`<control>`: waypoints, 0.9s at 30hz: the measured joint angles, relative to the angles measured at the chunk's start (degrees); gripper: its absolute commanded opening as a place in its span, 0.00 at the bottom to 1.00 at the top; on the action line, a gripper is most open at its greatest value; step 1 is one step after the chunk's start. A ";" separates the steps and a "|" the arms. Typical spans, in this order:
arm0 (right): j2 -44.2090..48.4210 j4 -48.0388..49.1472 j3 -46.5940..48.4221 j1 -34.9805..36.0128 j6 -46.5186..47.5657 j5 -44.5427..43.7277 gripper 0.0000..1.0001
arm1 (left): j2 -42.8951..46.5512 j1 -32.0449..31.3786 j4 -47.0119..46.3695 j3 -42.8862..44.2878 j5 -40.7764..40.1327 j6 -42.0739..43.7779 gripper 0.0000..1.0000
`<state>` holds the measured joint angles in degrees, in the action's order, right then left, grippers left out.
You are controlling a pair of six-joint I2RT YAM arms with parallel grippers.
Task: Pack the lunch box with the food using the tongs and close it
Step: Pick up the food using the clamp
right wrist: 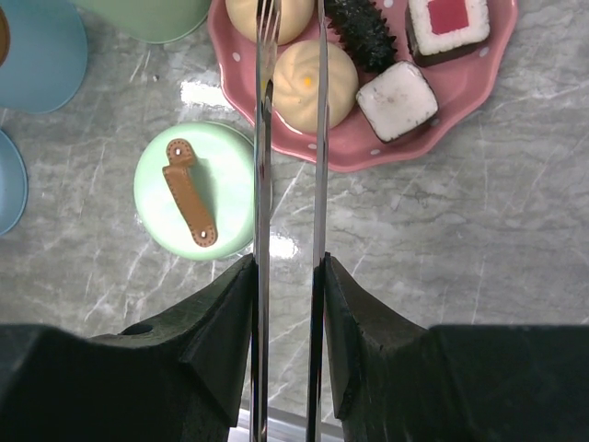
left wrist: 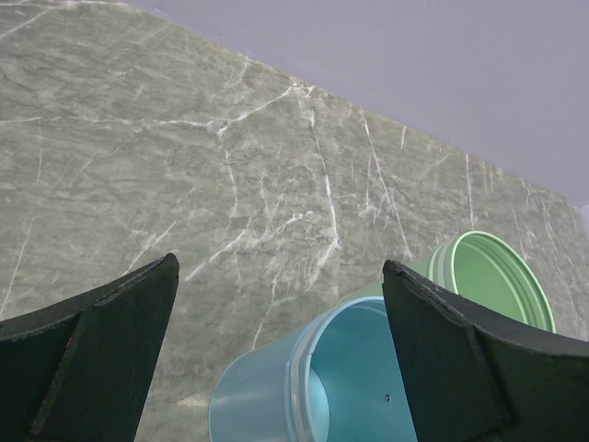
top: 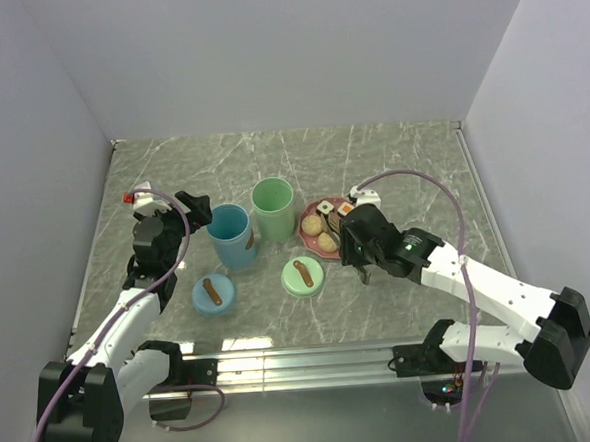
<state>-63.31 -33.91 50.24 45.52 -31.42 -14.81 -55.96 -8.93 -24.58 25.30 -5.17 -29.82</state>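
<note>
The tongs [right wrist: 264, 184] are clamped between the fingers of my right gripper [right wrist: 288, 276], their two thin arms running out nearly parallel with a narrow gap between them. They reach over the pink plate [right wrist: 386, 155], crossing the nearer bun [right wrist: 308, 83] towards the farther bun [right wrist: 241, 14]. The tips run to the top edge of the wrist view, so I cannot tell whether they are pinching anything. All the food I can see is on the plate: both buns, a red-centred sushi piece [right wrist: 448, 23], a white piece [right wrist: 397, 99] and a dark spiky piece [right wrist: 361, 32]. Just beside the plate lies the green lid [right wrist: 230, 175], off its tub, and the blue lid [top: 200, 302] lies further left. The blue tub [top: 228, 230] and green tub [top: 272, 207] stand open, with nothing in the parts I can see. My left gripper [left wrist: 281, 267] hovers to the left of the blue tub, jaws wide apart and empty. I judge packing has barely begun: every piece has yet to be moved, and both lids fitted afterwards.
</note>
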 measured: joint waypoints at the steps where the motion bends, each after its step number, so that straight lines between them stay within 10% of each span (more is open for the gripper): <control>1: -0.70 0.46 0.00 0.00 0.09 0.07 0.41 | 0.00 0.00 0.02 0.00 0.00 0.02 1.00; 27: -8.39 7.82 2.38 0.09 3.10 0.00 0.44 | -1.01 0.00 0.02 0.00 0.00 0.00 1.00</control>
<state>-71.70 -26.09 52.62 45.60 -28.32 -14.81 -56.97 -8.93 -24.56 25.30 -5.17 -29.82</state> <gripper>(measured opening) 0.440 0.995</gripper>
